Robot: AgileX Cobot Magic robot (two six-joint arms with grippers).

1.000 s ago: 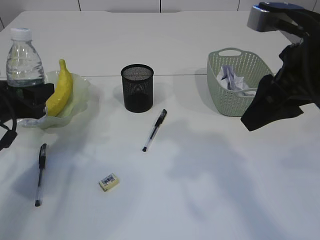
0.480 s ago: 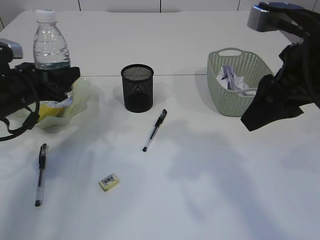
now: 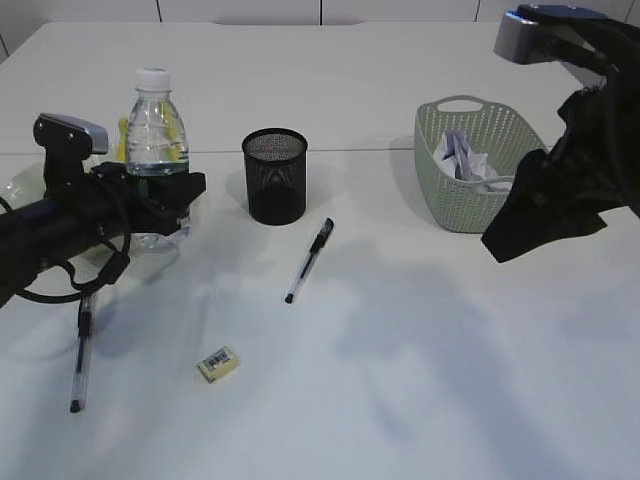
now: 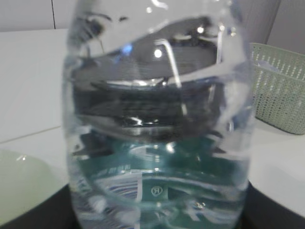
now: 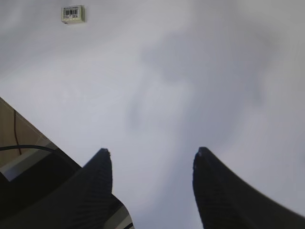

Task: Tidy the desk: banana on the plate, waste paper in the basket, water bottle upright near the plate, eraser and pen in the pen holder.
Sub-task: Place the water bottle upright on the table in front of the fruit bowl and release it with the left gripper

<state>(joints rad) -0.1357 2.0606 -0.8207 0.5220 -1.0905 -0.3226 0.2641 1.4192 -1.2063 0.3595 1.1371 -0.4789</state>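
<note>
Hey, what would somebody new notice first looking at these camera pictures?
Probably the small clear plastic water bottle, held upright in the left claw at the desk's left side, filling the left wrist view. Next, the black mesh pen holder standing mid-desk, and the sage-green woven basket with crumpled paper at right.

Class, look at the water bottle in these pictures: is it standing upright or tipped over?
Upright. The water bottle has its white cap at the top and its body vertical, clamped low down by the left gripper. Whether its base touches the desk cannot be told.
</note>
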